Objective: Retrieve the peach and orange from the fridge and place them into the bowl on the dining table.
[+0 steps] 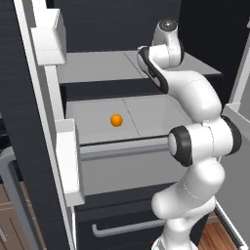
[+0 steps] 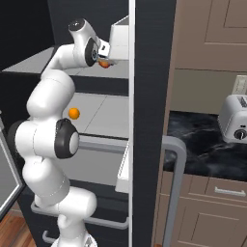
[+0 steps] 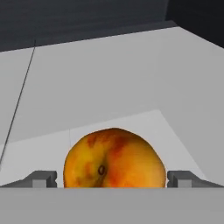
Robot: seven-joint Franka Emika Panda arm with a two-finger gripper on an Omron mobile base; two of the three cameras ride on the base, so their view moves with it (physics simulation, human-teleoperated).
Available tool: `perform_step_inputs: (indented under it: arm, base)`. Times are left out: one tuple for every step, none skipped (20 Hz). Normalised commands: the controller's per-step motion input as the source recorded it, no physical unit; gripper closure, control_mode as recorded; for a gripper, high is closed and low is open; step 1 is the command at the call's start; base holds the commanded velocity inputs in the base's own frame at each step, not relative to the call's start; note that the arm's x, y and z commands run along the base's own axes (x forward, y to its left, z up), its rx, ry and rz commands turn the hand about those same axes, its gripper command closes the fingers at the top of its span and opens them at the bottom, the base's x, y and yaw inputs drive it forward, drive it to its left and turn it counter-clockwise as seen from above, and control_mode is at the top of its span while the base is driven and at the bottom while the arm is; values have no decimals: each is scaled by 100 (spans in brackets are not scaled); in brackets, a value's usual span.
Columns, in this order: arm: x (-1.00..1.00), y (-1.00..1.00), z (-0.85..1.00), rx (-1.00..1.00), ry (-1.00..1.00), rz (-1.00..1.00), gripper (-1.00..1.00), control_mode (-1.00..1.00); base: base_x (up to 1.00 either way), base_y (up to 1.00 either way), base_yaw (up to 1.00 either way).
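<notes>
Standing open, the fridge [image 1: 29, 122] is the largest thing, one black fridge with its doors swung out to both sides and grey-white shelves [image 1: 146, 114] inside; two shelves show in the left base view, one above the other. One white arm [image 1: 195, 141] rises from about 5 o'clock of that view, bends at a dark joint near 3 o'clock, and reaches up and forward so that its hand goes over the upper shelf toward 12 o'clock. In the right base view the same arm climbs from 7 o'clock to about 11 o'clock, with the hand turned toward the open door.

One toaster [image 2: 235, 118] stands on the dark wall counter [image 2: 202, 144] at 3 o'clock of the right base view.

The gripper [image 3: 112, 179] has its jaws spread wide, one fingertip [image 3: 41, 178] at each side of the peach [image 3: 114, 158]. The tips are just beside the fruit, and I cannot tell if they touch it. The one peach lies on the upper shelf, at 6 o'clock of the hand view.

One orange [image 1: 116, 120] rests on the lower shelf, near the middle of the left base view, well apart from the gripper.
</notes>
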Motion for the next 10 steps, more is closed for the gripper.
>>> perform_step_inputs:
  arm:
    - [16, -13, -16, 0, 0, -3, -100, -100]
    - [23, -17, -8, 0, 0, -3, -100, -100]
    - [24, -17, -5, 0, 0, -2, -100, -100]
    - [28, -16, -5, 0, 0, -2, -100, -100]
    - [26, -18, -4, 0, 0, -2, -100, -100]
    - [27, -17, -2, 0, 0, -2, -100, -100]
    - [21, -16, -4, 0, 0, -2, -100, -100]
    - [12, -12, -10, 0, 0, -2, -100, -100]
    - [0, -3, -28, 0, 0, -2, -100, -100]
    - [0, 0, -45, 0, 3, -3, -100, -100]
  base:
    - [0, 0, 0]
    - [0, 0, 0]
    - [0, 0, 0]
    - [0, 0, 0]
    - [0, 0, 0]
    - [0, 0, 0]
    - [0, 0, 0]
    - [0, 0, 0]
    - [0, 0, 0]
    - [0, 0, 0]
